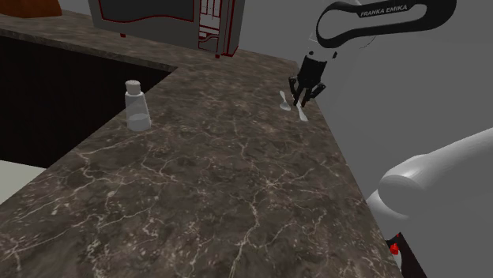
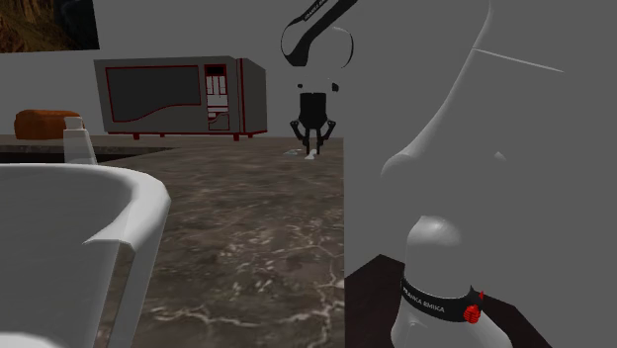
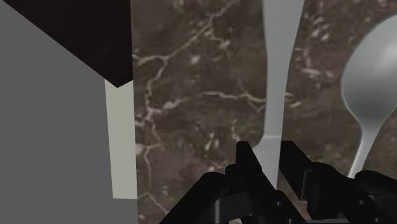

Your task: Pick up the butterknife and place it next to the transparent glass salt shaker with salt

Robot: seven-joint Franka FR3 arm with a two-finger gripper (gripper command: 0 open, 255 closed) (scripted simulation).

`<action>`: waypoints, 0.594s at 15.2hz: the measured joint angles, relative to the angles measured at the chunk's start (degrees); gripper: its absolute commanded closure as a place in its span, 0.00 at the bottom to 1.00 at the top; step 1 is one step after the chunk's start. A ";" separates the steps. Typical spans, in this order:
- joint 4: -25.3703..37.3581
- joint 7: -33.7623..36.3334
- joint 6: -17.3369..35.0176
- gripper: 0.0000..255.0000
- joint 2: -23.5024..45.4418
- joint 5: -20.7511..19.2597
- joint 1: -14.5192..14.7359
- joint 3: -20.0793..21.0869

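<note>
The pale butterknife (image 3: 280, 63) lies flat on the dark marble counter (image 1: 221, 174), close to the counter's edge at the shoulder view's right, where it appears as a white sliver (image 1: 302, 114). My gripper (image 3: 269, 162) is lowered onto it (image 1: 305, 101) and shut, its two black fingers clasping the knife's blade, near the handle, between them. The salt shaker (image 1: 137, 107), clear with a white cap, stands upright well off toward the shoulder view's left, near the counter's inner corner. It also stands at the left in the second exterior view (image 2: 77, 138).
A pale spoon (image 3: 375, 76) lies right beside the knife (image 1: 284, 101). A grey microwave (image 1: 150, 16) with red trim stands at the back of the counter. A brown loaf (image 2: 44, 121) sits far left. The counter's edge (image 3: 121, 127) drops off close beside the gripper.
</note>
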 measured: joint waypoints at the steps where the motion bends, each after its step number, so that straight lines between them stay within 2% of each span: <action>1: 0.00 0.00 0.00 1.00 0.00 0.00 0.00 0.00; 9: 0.79 -0.08 -0.98 1.00 -0.18 -0.03 -0.03 -0.07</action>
